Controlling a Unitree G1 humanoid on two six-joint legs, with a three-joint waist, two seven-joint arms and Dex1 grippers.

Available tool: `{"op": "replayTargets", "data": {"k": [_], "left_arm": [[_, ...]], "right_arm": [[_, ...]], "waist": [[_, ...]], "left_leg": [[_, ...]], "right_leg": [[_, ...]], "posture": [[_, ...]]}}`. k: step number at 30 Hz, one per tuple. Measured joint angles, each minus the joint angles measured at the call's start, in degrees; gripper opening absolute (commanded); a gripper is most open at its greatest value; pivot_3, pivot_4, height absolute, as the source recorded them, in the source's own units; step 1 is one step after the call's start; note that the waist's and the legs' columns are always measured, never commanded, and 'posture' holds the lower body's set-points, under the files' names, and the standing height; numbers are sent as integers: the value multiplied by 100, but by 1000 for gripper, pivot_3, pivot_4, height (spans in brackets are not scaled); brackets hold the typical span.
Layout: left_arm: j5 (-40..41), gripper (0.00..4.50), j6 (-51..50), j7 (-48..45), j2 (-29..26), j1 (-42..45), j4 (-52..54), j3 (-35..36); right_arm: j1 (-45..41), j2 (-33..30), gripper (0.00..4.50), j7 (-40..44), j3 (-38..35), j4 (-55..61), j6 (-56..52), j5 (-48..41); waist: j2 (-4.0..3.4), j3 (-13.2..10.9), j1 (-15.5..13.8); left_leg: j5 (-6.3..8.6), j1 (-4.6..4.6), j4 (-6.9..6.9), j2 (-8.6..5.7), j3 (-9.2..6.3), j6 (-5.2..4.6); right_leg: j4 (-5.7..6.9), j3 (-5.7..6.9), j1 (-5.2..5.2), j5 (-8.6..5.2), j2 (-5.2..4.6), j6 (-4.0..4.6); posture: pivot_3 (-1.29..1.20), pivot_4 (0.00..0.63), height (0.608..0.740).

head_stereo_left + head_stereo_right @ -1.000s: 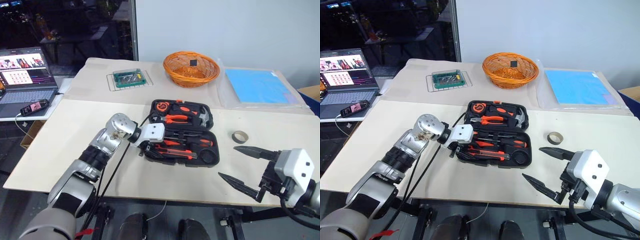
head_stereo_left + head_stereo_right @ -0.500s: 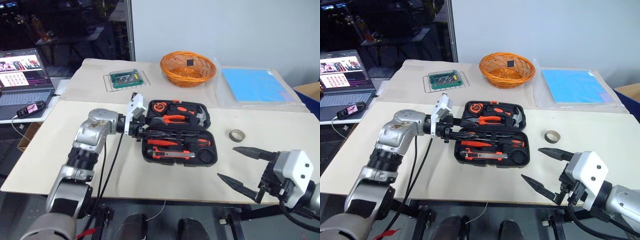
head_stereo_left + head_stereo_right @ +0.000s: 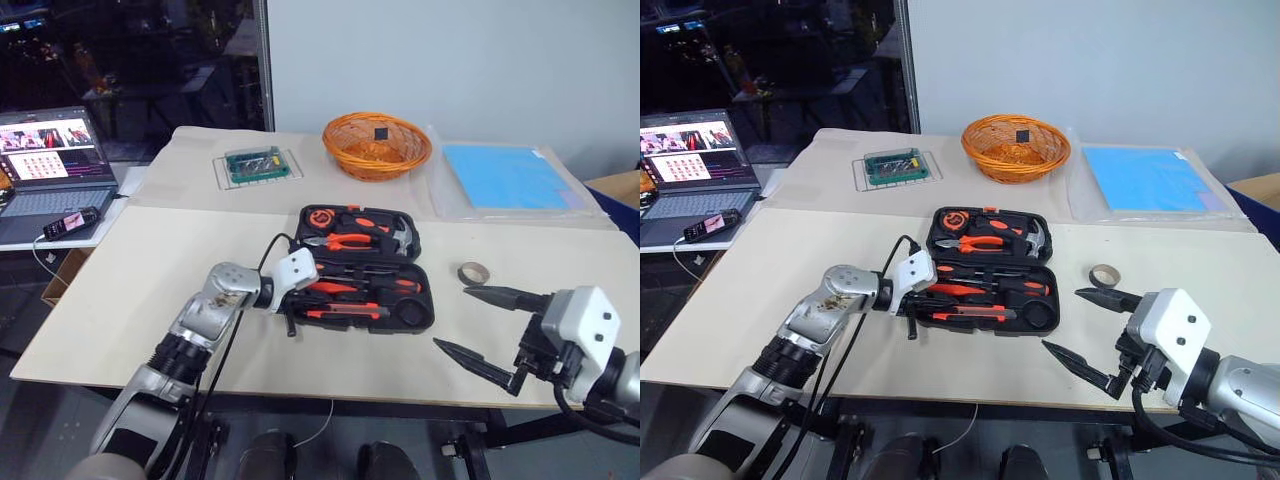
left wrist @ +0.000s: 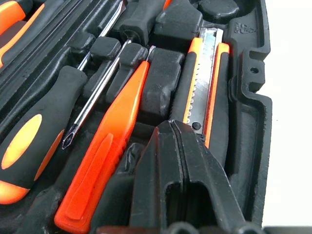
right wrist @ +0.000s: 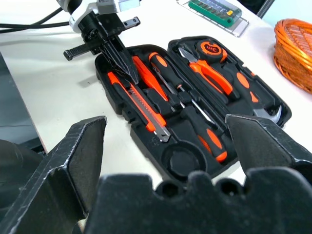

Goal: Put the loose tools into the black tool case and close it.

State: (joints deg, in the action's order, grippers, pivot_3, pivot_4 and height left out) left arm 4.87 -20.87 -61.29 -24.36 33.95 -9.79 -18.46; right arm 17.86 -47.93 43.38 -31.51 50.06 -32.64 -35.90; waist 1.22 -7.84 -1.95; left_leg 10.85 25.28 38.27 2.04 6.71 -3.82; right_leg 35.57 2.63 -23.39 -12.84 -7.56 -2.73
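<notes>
Left eye: left gripper (image 3: 291, 322) closed empty, dropped back to case (image 3: 420, 322) near edge since half second ago; tape roll (image 3: 473, 273) loose on table | Right wrist: right gripper (image 5: 168, 146) wide open; two screwdrivers, orange screwdriver (image 5: 144, 73) seated | Left wrist: one knife (image 4: 207, 80) seated; roll remains, lid open.

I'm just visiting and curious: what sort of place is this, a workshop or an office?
Probably a lab or test room set up as a workbench: a paper-covered table, an open black tool case, and a laptop running beside it.
</notes>
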Motion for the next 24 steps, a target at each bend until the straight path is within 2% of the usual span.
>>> {"op": "replayTargets", "data": {"k": [3,6,9,11,13,15,16,19,21,24], "left_arm": [[490,33,62,-6,374,-242,78,285],[969,662,-210,-149,330,-284,494,539],[1488,1805,-728,-207,204,-242,1204,800],[1732,2458,-1071,-129,187,-216,1615,859],[1889,3324,-1416,70,208,-195,1904,891],[2049,3972,-1708,274,252,-158,2068,967],[2165,4405,-1866,381,239,-164,2172,1045],[2357,4405,-2100,571,289,-131,2435,1058],[2428,4405,-2135,642,259,-206,2517,1064],[2436,4429,-2134,731,195,-291,2539,1060]], "right_arm": [[-215,92,4500,-634,137,-6,-321,180],[-650,108,4500,-1170,421,-76,-956,131],[-1428,-32,4500,-1521,696,-469,-1738,-91],[-1946,-421,4500,-1575,1037,-876,-2177,-93],[-2527,-816,4500,-1556,1626,-1347,-2436,117],[-3124,-1103,4500,-1534,2396,-1911,-2485,544],[-3611,-1240,4500,-1534,3066,-2301,-2468,994],[-4529,-1199,4500,-1443,4090,-3497,-2406,1792],[-5295,-919,4500,-1006,4782,-4605,-2087,2228],[-5828,-629,3791,-516,5276,-5807,-1725,2632]], "waist": [[-5,-7,-8],[2,-12,11],[1,-12,82],[1,-12,104],[1,-13,111],[1,-14,130],[0,-14,131],[-1,-17,158],[-2,-18,186],[-2,-25,183]], "left_leg": [[0,17,-7,0,0,1],[-1,49,-6,-1,7,-1],[-11,84,-2,-10,9,-19],[-30,93,-2,-16,11,-51],[-30,93,-1,-17,10,-53],[-31,94,0,-17,11,-54],[-31,94,1,-18,11,-54],[-31,96,2,-19,18,-53],[-31,100,2,-20,24,-54],[-32,104,0,-22,24,-55]], "right_leg": [[-16,1,-14,5,-9,6],[-18,1,-47,31,-5,46],[-15,-3,-63,36,-1,46],[-16,-2,-62,35,0,41],[-16,-1,-63,32,5,36],[-15,-1,-67,32,8,37],[-14,-1,-68,32,8,37],[-17,-4,-74,33,8,37],[-16,-10,-75,35,15,33],[-8,-15,-77,47,21,-12]], "posture": [[0,150,740],[0,150,740],[0,150,740],[0,150,740],[0,150,740],[0,150,740],[0,150,740],[0,150,740],[0,150,740],[0,150,740]]}}
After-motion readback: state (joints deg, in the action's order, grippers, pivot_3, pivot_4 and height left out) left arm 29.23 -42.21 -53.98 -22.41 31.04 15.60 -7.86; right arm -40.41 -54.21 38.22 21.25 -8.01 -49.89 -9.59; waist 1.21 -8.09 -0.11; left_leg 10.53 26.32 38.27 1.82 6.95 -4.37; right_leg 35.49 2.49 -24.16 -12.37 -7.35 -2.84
